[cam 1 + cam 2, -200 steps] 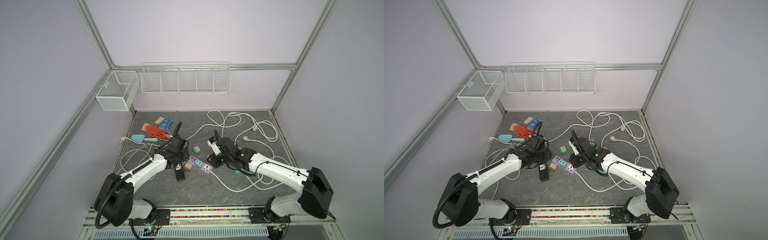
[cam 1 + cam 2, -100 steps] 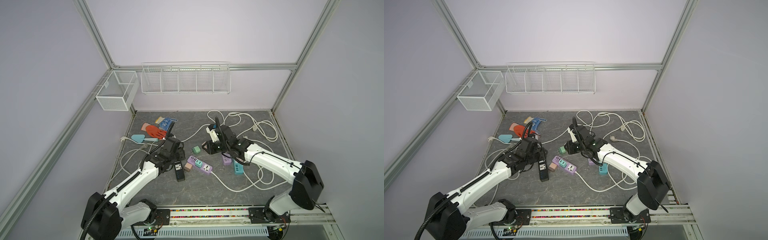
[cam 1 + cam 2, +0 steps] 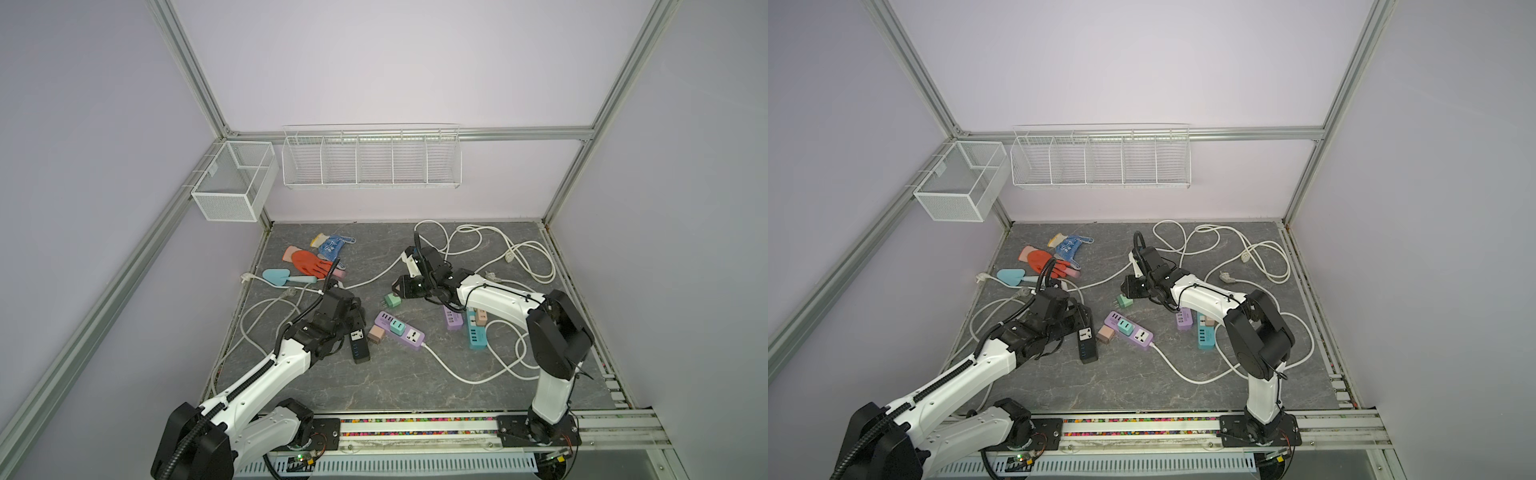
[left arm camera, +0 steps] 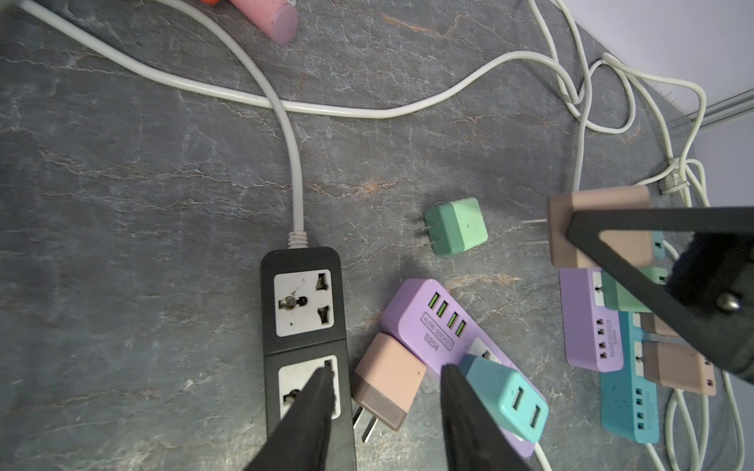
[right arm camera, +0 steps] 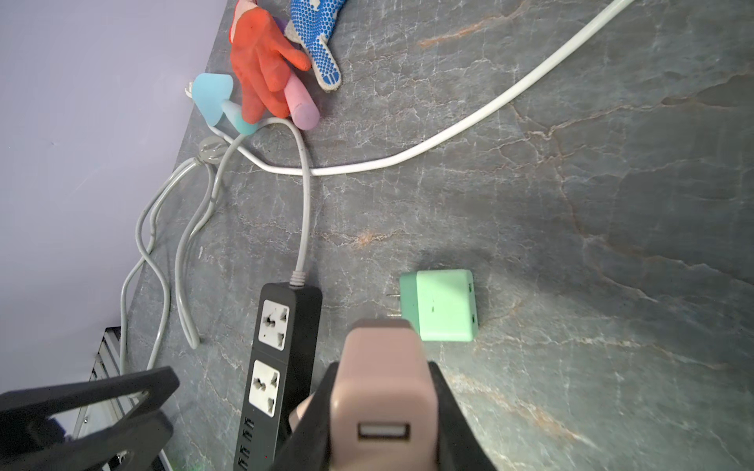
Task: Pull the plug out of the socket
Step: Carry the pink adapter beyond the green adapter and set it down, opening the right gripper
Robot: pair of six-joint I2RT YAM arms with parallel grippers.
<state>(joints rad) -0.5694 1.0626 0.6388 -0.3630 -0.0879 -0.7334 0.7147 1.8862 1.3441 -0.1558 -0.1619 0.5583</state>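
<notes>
**Mesh box** [image 3: 232, 183], hung on the left wall rail: only its own wire and the wall behind show through it.
**Wire rack** [image 3: 371, 160], five compartments, on the back rail: likewise.
**Purple strip** [image 3: 400, 331], middle of the worktop [image 3: 374, 382]: one teal adapter [image 4: 506, 399] seated in it.
**Black strip** [image 4: 304, 310], just beside it. A pink adapter [image 4: 387, 383] lies between the two with its prongs free. A green adapter [image 3: 392, 300] lies loose farther back.

**Hard to make out:** a second purple strip [image 3: 453, 321] and a teal strip [image 3: 476, 338] lie partly under the right forearm. In the left wrist view a right finger crosses the adapters seated in them. The black strip's near end is cut off in both wrist views.

**Plug** [image 5: 383, 379], pinkish-beige: off the worktop and clear of every strip, prongs bare, near the green adapter.
**Right gripper** [image 3: 401, 286]: fingers clamped on the plug. The elbow is raised and the forearm reaches in towards the middle.
**Left gripper** [image 4: 386, 368]: fingers parted, gripping nothing. One tip is over the black strip, the other just beside the teal adapter. The arm stretches low from the front rail.

**Back left corner:** red glove [image 3: 309, 264], blue-dotted glove [image 3: 331, 246], pale blue trowel [image 3: 276, 277].
</notes>
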